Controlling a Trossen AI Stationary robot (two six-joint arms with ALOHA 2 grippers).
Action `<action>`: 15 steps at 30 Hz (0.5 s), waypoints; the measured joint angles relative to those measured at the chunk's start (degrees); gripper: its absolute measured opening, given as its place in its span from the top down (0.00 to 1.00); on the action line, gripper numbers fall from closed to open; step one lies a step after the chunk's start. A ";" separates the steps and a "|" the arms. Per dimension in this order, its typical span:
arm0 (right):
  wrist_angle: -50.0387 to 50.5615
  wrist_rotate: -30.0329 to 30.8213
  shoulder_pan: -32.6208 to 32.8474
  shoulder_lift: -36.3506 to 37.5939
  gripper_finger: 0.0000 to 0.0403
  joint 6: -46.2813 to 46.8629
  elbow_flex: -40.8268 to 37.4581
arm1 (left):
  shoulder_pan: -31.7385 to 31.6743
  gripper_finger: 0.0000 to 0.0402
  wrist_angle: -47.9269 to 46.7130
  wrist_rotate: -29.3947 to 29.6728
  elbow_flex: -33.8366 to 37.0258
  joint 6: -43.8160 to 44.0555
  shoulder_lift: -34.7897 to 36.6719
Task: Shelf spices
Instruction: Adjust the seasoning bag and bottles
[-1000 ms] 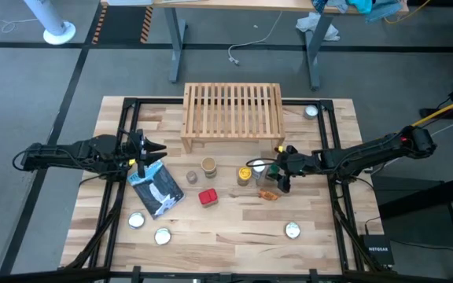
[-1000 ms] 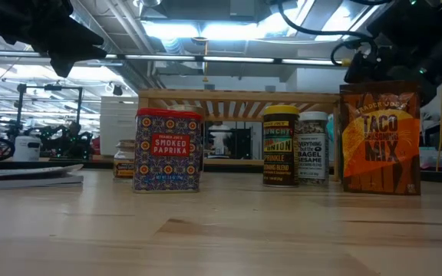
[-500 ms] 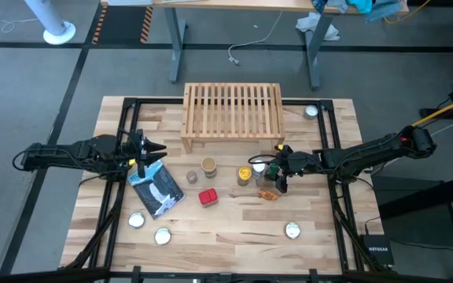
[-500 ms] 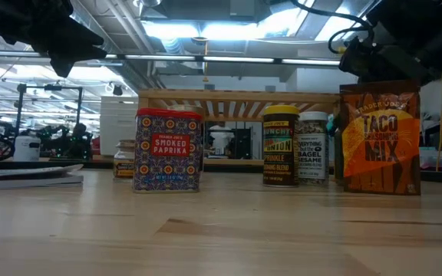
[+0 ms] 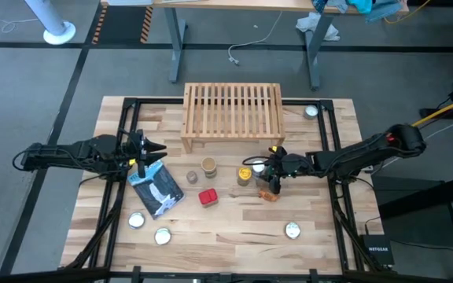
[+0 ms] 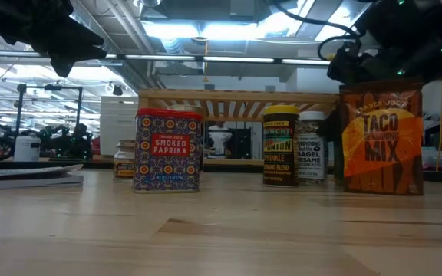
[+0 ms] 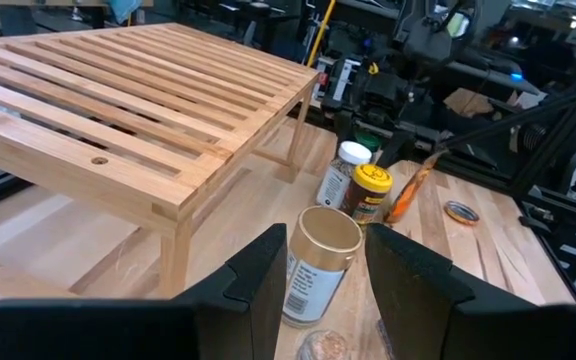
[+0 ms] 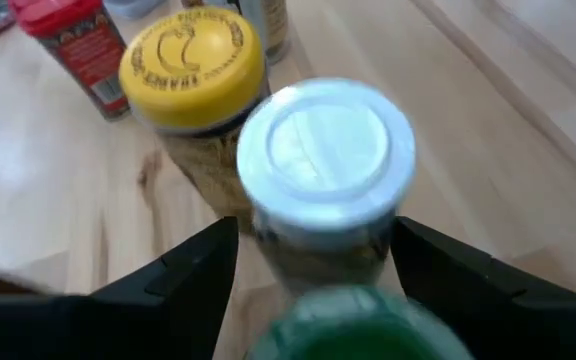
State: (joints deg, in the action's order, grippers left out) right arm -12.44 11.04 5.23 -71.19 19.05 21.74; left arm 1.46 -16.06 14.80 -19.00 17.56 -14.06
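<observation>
Hovering R gripper (image 8: pixel 313 262) over the spice cluster in front of shelf (image 5: pixel 233 114), fingers spread either side of white-lid jar (image 8: pixel 323 165), yellow-lid jar (image 8: pixel 190 62) just beside. L gripper (image 5: pixel 157 148) waits near pouch (image 5: pixel 156 187), fingers part-spread, holding nothing.

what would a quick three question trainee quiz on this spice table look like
1. True or false: a spice jar already stands on top of the shelf.
2. In the right wrist view, which lid sits between the open fingers of the right gripper? A yellow, B white, C tan.
3. Fill in: the label on the red tin reads "smoked ____".

Key:
1. False; the slats are bare in the high view.
2. B, the white-lid jar.
3. paprika
</observation>
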 joint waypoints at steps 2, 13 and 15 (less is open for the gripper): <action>-2.35 0.03 0.00 -1.84 0.33 -0.18 0.00 | 0.01 0.67 -0.13 -0.01 0.00 -0.02 0.00; -14.32 0.31 0.00 -8.48 0.33 -1.44 0.07 | -0.01 0.67 -0.06 -0.01 0.00 -0.17 0.02; -15.24 0.10 0.00 -9.07 0.33 -1.47 0.07 | -0.01 0.67 -0.06 0.00 0.00 -0.17 0.07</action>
State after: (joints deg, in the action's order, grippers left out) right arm -27.68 11.14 5.23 -80.26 17.58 21.80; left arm 1.45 -16.12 14.79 -19.00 17.39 -14.00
